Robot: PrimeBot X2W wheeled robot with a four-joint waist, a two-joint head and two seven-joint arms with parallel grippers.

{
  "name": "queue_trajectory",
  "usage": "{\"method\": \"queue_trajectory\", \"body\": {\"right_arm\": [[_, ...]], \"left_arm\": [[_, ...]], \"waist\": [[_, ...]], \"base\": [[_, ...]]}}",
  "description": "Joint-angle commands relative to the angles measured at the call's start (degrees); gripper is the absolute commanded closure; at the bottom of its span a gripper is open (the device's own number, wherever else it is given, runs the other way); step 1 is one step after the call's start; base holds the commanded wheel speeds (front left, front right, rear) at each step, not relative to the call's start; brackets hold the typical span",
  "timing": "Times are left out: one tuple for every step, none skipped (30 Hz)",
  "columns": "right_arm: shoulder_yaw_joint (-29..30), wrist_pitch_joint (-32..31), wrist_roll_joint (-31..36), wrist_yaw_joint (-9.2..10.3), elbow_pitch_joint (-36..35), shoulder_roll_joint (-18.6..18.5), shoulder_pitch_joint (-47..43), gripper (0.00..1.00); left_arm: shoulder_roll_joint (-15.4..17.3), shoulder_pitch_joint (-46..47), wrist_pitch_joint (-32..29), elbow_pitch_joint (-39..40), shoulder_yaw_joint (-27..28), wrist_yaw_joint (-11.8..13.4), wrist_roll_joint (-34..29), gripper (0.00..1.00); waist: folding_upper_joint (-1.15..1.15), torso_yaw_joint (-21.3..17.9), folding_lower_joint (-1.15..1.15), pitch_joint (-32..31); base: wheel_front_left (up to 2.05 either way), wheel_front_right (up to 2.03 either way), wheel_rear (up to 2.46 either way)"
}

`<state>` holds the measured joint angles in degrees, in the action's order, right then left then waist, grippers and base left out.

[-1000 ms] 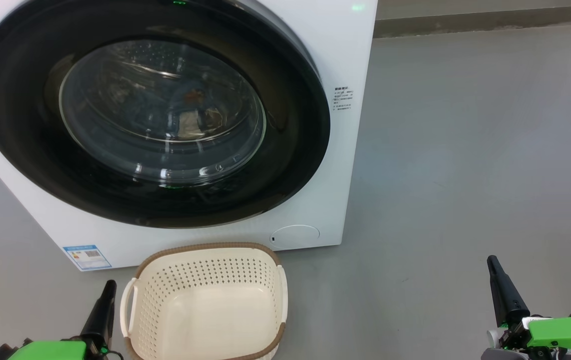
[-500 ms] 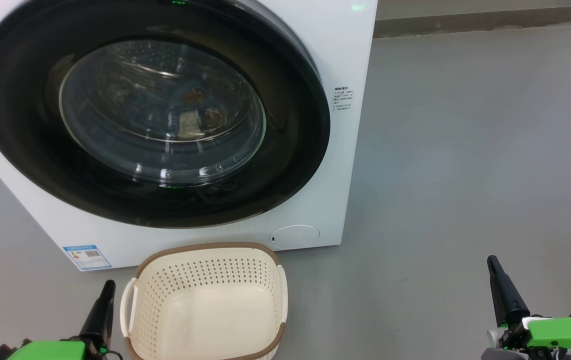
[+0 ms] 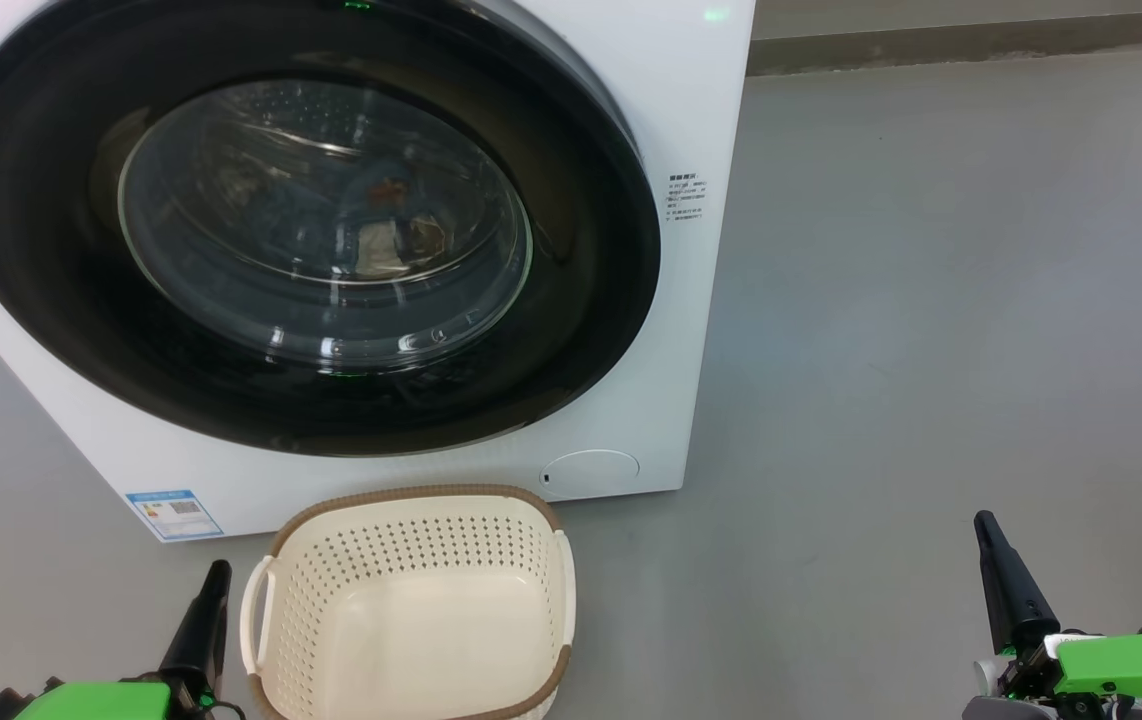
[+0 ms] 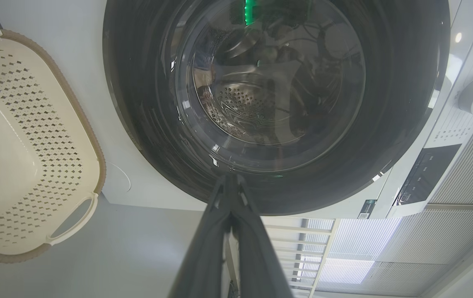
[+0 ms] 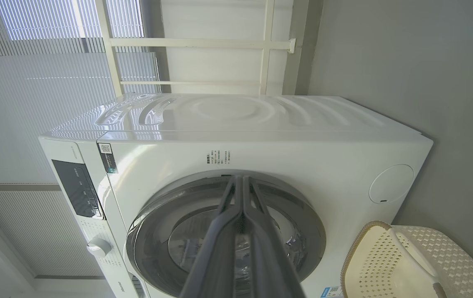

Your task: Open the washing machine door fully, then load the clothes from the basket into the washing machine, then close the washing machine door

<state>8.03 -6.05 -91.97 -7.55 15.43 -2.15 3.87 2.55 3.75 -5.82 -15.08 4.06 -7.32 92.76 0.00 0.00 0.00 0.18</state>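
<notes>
Left hand (image 3: pixel 219 572) sits low at the near edge, its two dark fingers pressed together to a single point, nothing between them. Right hand (image 3: pixel 984 522) is the same story, pinched tight and carrying nothing. Just to the right of the left hand, almost alongside its fingers, stands the basket (image 3: pixel 411 494), brown rim up, one pale handle turned towards that hand, its perforated walls and smooth cream floor open to view. Ahead of the left fingertips and above the basket rises the washing machine (image 3: pixel 696 110), and the washing machine door (image 3: pixel 31 250) lies flat against its white front, closed, with the glossy black ring wrapped round the bulging glass. Behind that glass there is a smudge of blue, orange and cream (image 3: pixel 381 225); cloth or reflection, I cannot say. From the left wrist, the joined tips of the left hand (image 4: pixel 230 179) point at the lower edge of the black ring, with the basket (image 4: pixel 91 136) off to one side. From the right wrist, the right hand (image 5: pixel 240 179) aims at the top of the door (image 5: pixel 153 231), clear of it, and the basket (image 5: pixel 354 248) sits at the far corner. The right hand hangs over bare grey floor (image 3: pixel 931 350), well apart from the machine, which lies ahead and to its left. A blue label sticker (image 3: pixel 174 512) marks the machine's front just ahead of the left hand.
</notes>
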Motion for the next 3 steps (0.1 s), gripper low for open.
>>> {"method": "queue_trajectory", "body": {"right_arm": [[-1.51,-0.44,-0.20,0.06,-1.41,-0.73,2.31,1.00],[-1.51,-0.44,-0.20,0.06,-1.41,-0.73,2.31,1.00],[-1.51,-0.44,-0.20,0.06,-1.41,-0.73,2.31,1.00]], "left_arm": [[0.73,2.39,-0.25,1.05,1.94,-0.16,-0.17,1.00],[0.72,2.39,-0.26,1.05,1.95,-0.16,-0.18,1.00],[0.71,2.39,-0.26,1.05,1.96,-0.16,-0.18,1.00]], "waist": [[0.00,0.00,0.00,0.00],[0.00,0.00,0.00,0.00],[0.00,0.00,0.00,0.00]], "base": [[0.00,0.00,0.00],[0.00,0.00,0.00],[0.00,0.00,0.00]]}}
